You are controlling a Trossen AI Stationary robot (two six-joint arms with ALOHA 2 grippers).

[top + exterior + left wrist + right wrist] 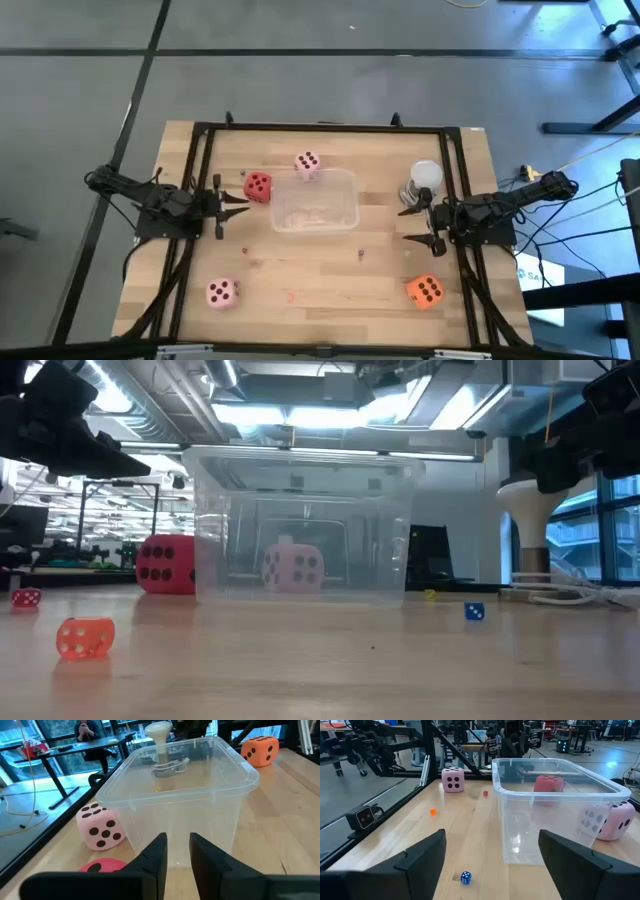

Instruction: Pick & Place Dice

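Overhead and wrist views of the table as I read them from the console. The clear tub sits mid-table and appears empty; all four large dice lie outside it. The red die rests just beside the tub's wall nearest the left arm. One pink die stands at the tub's far edge, the second pink die lies near the front on the left arm's side, and the orange die lies near the front on the right arm's side.

The left gripper points at the red die, its fingers drawn nearly together with a slim gap and nothing between them. The right gripper waits by a white lamp-like stand, fingers spread wide and empty.

I judge the dice light, soft and compressible, so two opposite flat faces should give a secure, non-slip hold; corners would likely squirm. The left fingers would need to open first.
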